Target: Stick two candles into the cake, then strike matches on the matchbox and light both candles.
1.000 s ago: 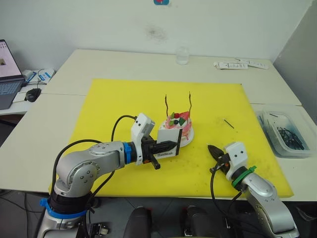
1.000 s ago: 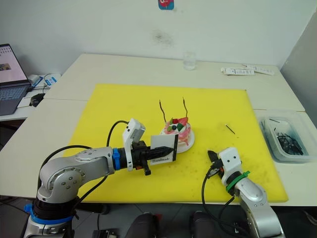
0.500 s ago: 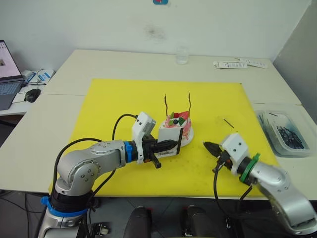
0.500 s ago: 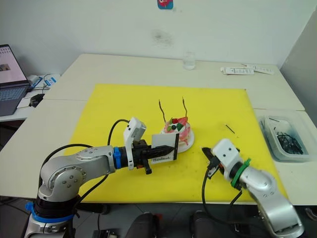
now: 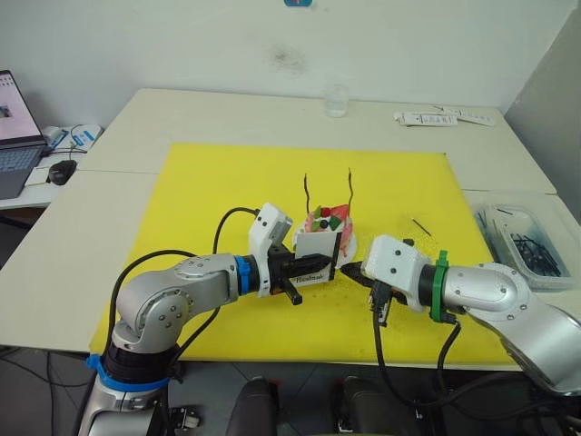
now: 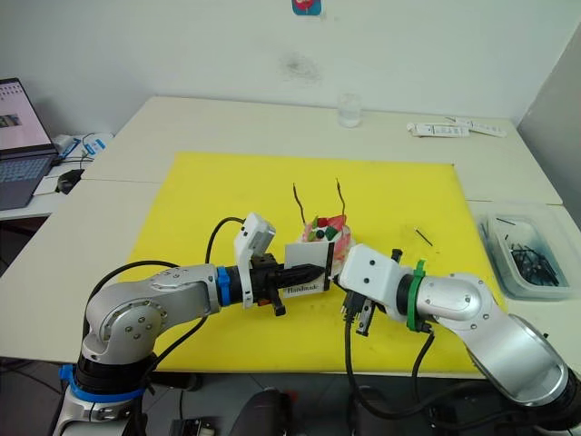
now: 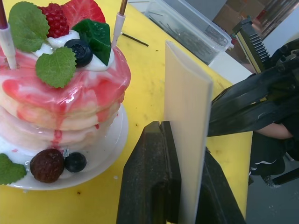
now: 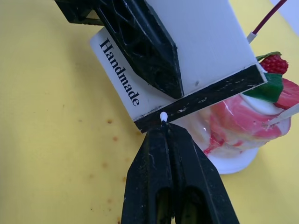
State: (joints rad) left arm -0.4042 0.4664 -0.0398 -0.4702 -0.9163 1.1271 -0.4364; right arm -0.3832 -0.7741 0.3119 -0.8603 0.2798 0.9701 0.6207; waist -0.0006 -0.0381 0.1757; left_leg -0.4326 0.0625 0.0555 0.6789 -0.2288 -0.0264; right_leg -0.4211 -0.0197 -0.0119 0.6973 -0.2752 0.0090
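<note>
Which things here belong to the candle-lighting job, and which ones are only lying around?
Job: cake, two candles, matchbox in left gripper, match in right gripper.

Lying about: glass, laptop, mouse, plastic tub.

A pale worktop (image 5: 82, 236) stands against a plain white wall (image 5: 182, 41) with a dark smudge, covered by a yellow mat (image 5: 227, 182). A laptop (image 5: 16, 136) sits on a side desk, a clear tub (image 5: 522, 241) opposite
</note>
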